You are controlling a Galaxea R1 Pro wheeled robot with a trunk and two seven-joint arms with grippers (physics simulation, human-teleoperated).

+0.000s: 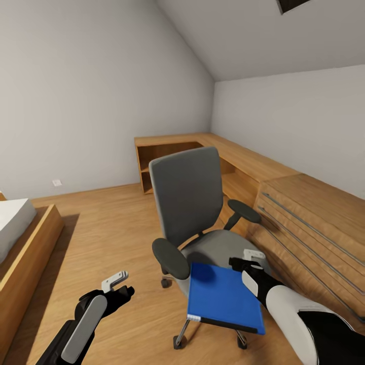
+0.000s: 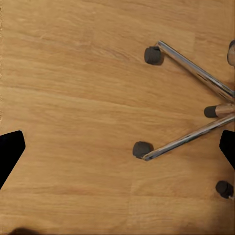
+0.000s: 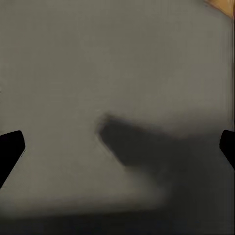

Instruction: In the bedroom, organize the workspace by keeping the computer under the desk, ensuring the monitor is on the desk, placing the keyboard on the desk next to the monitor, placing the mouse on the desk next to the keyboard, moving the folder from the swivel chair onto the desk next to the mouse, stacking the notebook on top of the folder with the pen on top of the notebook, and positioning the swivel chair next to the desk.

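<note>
Head view: swivel chair (image 1: 195, 213) at frame centre, grey woven-look upholstery on a tall rounded-rectangle back, two black oval armrest pads, chrome spoke legs with small dark casters. Folder (image 1: 224, 299) lies flat on the seat's front, toward 6 o'clock of the chair: bright blue, smooth, rectangular, dark spine strip along its near edge, which overhangs the seat front.

Right hand (image 1: 249, 260) sits over the seat at the folder's far-right corner, 5 o'clock from the chair back; black wrist, white forearm shell. Right wrist view: two black fingertips (image 3: 11, 149) at opposite frame edges, wide apart, nothing between them, so the hand is open. It looks onto matte grey seat fabric with a soft dark shadow patch.

Left hand (image 1: 117, 285) hangs over the floor (image 1: 111, 228) at 8 o'clock from the chair, well apart from the folder. Left wrist view: black fingertips (image 2: 10, 152) spread to both frame edges, open, empty. Below it are the wood-grain plank floor, polished chrome chair spokes and round dark casters.

Floor is warm light-oak planking. Light wooden cabinets (image 1: 263, 177) run L-shaped along the walls from 12 to 3 o'clock, flat slab tops, open shelf bay at the far corner, drawer fronts with long slim metal rails at 3 o'clock. Bed (image 1: 20, 238) at 9 o'clock: wooden box frame, white mattress. Plain matte grey walls, sloped ceiling.
</note>
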